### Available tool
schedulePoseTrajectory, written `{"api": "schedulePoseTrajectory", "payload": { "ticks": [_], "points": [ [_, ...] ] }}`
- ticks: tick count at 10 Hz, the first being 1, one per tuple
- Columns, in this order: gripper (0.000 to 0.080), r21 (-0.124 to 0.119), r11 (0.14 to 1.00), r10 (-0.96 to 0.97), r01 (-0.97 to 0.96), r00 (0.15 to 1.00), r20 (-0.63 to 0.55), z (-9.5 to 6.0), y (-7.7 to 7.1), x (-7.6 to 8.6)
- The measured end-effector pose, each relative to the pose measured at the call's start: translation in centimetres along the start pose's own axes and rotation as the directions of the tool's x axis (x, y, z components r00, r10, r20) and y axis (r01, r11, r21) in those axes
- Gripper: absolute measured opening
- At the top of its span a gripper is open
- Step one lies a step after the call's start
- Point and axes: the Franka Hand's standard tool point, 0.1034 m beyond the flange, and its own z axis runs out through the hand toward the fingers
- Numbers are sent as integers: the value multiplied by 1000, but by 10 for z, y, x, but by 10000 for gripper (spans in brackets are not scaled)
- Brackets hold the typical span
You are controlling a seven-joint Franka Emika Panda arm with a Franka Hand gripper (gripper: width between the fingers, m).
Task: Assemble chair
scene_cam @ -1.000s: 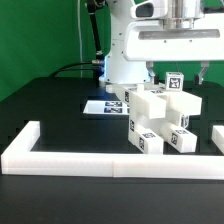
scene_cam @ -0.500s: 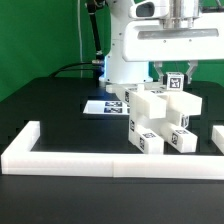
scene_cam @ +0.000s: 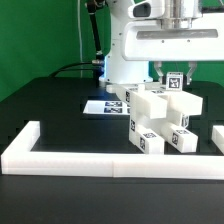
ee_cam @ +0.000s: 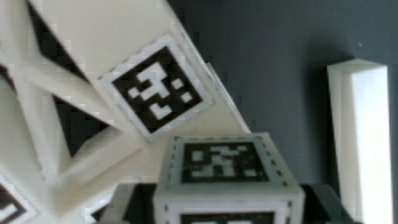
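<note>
A: Gripping is the step in hand. The end effector (scene_cam: 175, 70) is closed narrow on a small tagged post (scene_cam: 175, 83), pinching it from both sides.

B: Where is the chair?

A: The chair (scene_cam: 155, 120), a cluster of white blocks, sits on the black bench (scene_cam: 50, 110) directly beneath the end effector. The post's lower end meets the cluster's top. Whether it is seated there, I cannot tell.

B: What does the next move need?

A: Probably a steady hold and a straight vertical motion or a twist. The post should stay square to the blocks below so nothing tips.
</note>
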Motion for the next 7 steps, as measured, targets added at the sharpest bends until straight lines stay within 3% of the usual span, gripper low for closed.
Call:
{"api": "schedulePoseTrajectory", "payload": {
  "ticks": [7],
  "points": [
    [275,1,904,428,-428,904,2,1,-1,-1]
  ]
}}
